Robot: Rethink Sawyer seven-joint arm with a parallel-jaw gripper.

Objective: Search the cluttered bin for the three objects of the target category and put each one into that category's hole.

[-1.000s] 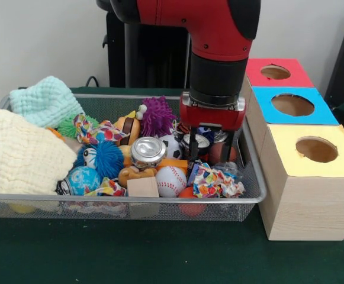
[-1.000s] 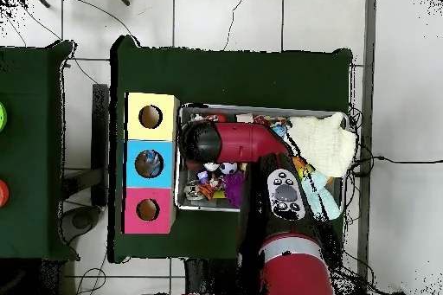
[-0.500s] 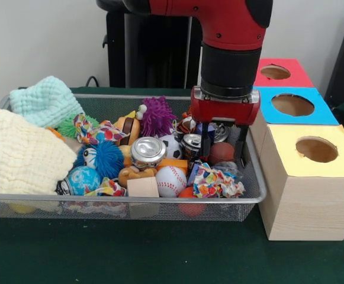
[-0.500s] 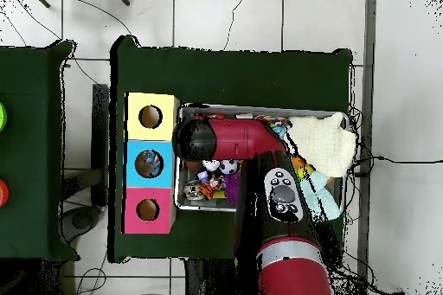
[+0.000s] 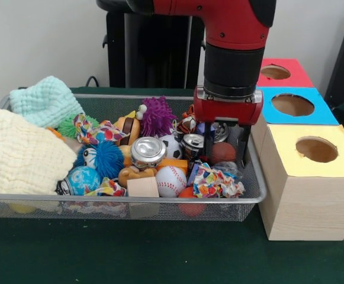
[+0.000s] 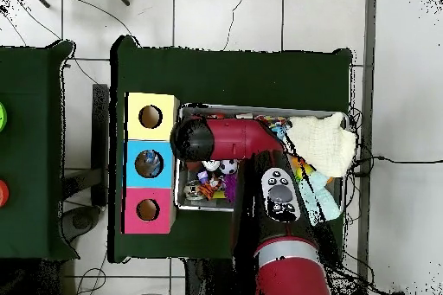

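Over the right end of the wire-mesh bin (image 5: 130, 198), the gripper (image 5: 225, 155) hangs with its two dark fingers spread apart; nothing is held between them. A brown ball (image 5: 223, 152) lies behind the fingers, with a small upright metal can (image 5: 192, 144) just beside the left finger as seen from the front.

The target category is not identifiable from the views. Three boxes stand beside the bin, each with a round hole: yellow box (image 5: 314, 148), blue box (image 5: 292, 105), red box (image 5: 276, 72).

Candidate items and expected handling:

- Metal cans, including the larger silver can (image 5: 148, 151): probably light, thin-walled and smooth. Grip across the cylindrical body below the rim; excess force may dent the wall.
- Balls, such as the baseball (image 5: 170, 180): firm and round, likely to roll out of an off-centre grip. Close across the widest part.
- Blue fuzzy toy (image 5: 104, 157) and purple spiky toy (image 5: 157, 115): soft and compliant; a deeper grip is advisable.

Crumpled patterned wrappers (image 5: 214, 182) lying close to the brown ball may be caught in a closing grip.
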